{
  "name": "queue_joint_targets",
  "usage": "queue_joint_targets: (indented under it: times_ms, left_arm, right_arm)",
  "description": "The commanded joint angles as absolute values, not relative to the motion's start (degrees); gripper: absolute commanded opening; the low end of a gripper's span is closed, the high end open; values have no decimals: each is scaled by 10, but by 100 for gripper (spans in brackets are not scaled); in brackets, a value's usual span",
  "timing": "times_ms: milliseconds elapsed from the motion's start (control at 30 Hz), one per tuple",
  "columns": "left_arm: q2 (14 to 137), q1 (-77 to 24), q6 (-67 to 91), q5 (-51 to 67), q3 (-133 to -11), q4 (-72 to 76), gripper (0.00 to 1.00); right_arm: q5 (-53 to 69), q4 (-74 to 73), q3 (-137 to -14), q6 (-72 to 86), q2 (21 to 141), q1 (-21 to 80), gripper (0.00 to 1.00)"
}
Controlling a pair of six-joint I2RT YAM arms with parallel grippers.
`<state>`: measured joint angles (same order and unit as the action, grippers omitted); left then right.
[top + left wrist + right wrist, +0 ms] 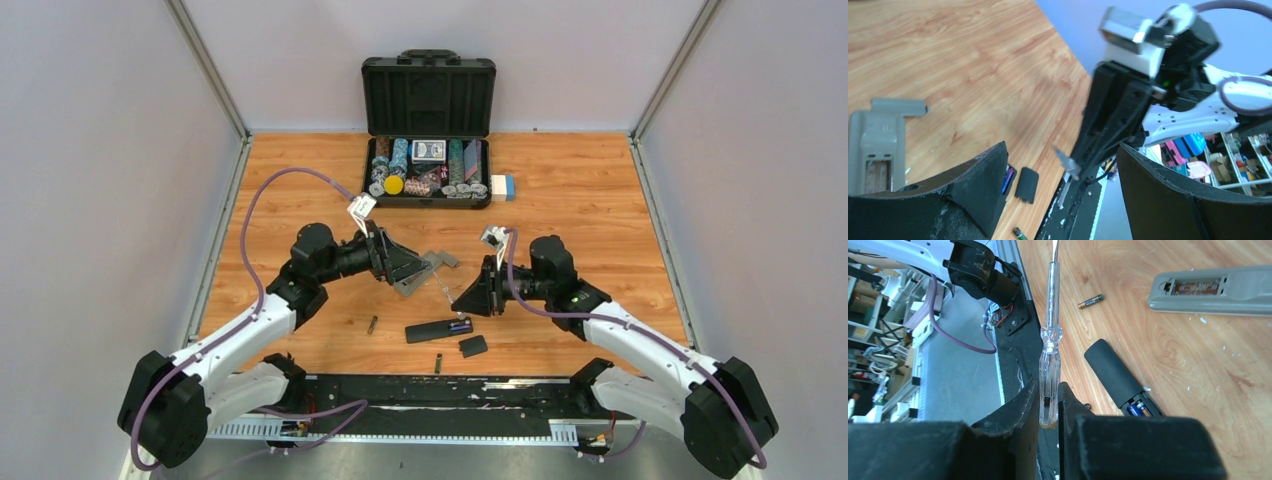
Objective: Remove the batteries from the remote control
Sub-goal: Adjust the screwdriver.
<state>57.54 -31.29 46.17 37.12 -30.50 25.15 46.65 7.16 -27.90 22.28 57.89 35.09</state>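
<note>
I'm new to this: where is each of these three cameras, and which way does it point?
Top external: high behind, facing down on the table; left arm and right arm show.
Left wrist: on the left arm, facing the right arm past its open left gripper.
Right wrist: faces along the right gripper, shut on a screwdriver.
Both wrist views share the grey remote.

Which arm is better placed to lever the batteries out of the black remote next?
Right: the right end effector is shut on the screwdriver, close to the black remote with batteries inside. The left end effector is open and empty.
</note>
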Motion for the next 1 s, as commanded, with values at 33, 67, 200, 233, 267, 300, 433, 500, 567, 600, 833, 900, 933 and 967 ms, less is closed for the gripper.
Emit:
queue_joint_targets:
  times_ms: [33, 67, 200, 233, 267, 300, 433, 500, 567, 600, 833, 900, 933, 967]
  left_arm:
    - [598, -308, 445, 351, -347, 164, 86]
    - [605, -308, 453, 357, -350, 170, 86]
    - [621, -310, 482, 369, -352, 188, 81]
    - [621, -310, 485, 370, -350, 193, 80]
    - [621, -310, 488, 370, -349, 196, 78]
    - [620, -310, 490, 370, -347, 199, 76]
    - [618, -312, 505, 373, -340, 220, 67]
    - [621, -314, 514, 371, -336, 232, 60]
    - [627, -317, 519, 375, -336, 238, 56]
    - [631, -318, 521, 378, -337, 240, 55]
    - [647, -330, 523, 383, -341, 248, 38]
    - [650, -332, 521, 384, -342, 247, 32]
    - [650, -333, 520, 383, -343, 246, 31]
    - [651, -333, 519, 381, -343, 244, 30]
  right_arm:
    - [388, -22, -340, 134, 541, 380, 0]
    - [364, -37, -345, 122, 537, 389, 0]
    - [266, -68, -363, 84, 530, 437, 0]
    - [248, -71, -366, 80, 531, 444, 0]
    - [237, -71, -369, 79, 531, 449, 0]
    - [227, -72, -371, 77, 533, 456, 0]
    - [188, -82, -383, 63, 539, 482, 0]
    - [174, -85, -387, 58, 542, 493, 0]
    - [162, -85, -388, 58, 544, 498, 0]
    - [158, -85, -389, 57, 544, 501, 0]
    - [146, -83, -390, 56, 546, 508, 0]
    - [147, -83, -389, 56, 545, 510, 0]
    - [149, -83, -389, 54, 545, 510, 0]
    - [152, -83, -389, 52, 545, 511, 0]
